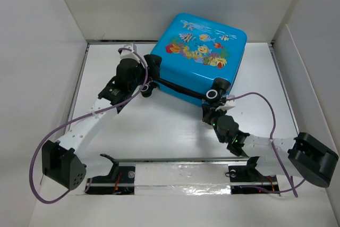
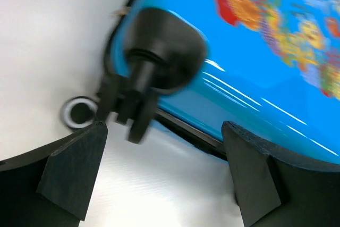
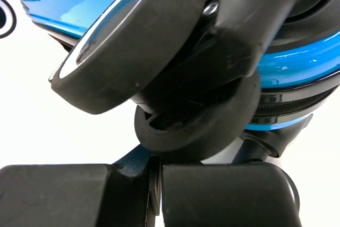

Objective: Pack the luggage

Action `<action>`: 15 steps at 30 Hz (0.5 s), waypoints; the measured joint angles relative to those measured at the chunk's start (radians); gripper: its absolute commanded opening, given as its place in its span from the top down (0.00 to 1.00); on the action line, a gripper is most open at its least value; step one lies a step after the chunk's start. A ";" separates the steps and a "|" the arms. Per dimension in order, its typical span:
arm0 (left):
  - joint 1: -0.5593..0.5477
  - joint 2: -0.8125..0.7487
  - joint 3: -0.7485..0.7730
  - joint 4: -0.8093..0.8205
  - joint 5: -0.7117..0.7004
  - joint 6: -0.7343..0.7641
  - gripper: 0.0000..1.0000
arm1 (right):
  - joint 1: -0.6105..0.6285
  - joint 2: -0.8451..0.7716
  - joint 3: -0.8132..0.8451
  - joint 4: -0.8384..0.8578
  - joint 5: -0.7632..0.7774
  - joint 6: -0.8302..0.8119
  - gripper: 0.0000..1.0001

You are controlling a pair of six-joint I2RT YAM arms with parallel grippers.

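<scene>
Bright-blue hard-shell suitcase (image 1: 199, 57) with fish print lies closed at the upper centre of the white desk (image 1: 159, 136).
The left claw (image 2: 164, 150) stands wide apart by its black corner wheel (image 2: 164, 46); the right claw (image 3: 156, 184), fingers together, sits just below a second black wheel (image 3: 133, 51).

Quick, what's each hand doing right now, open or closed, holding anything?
Left hand: open, empty, facing a wheel of the luggage.
Right hand: closed on nothing, right by another wheel.
</scene>
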 measured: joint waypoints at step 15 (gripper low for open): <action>0.037 0.317 0.234 -0.281 -0.004 0.222 0.44 | -0.029 -0.022 -0.009 -0.006 -0.077 -0.018 1.00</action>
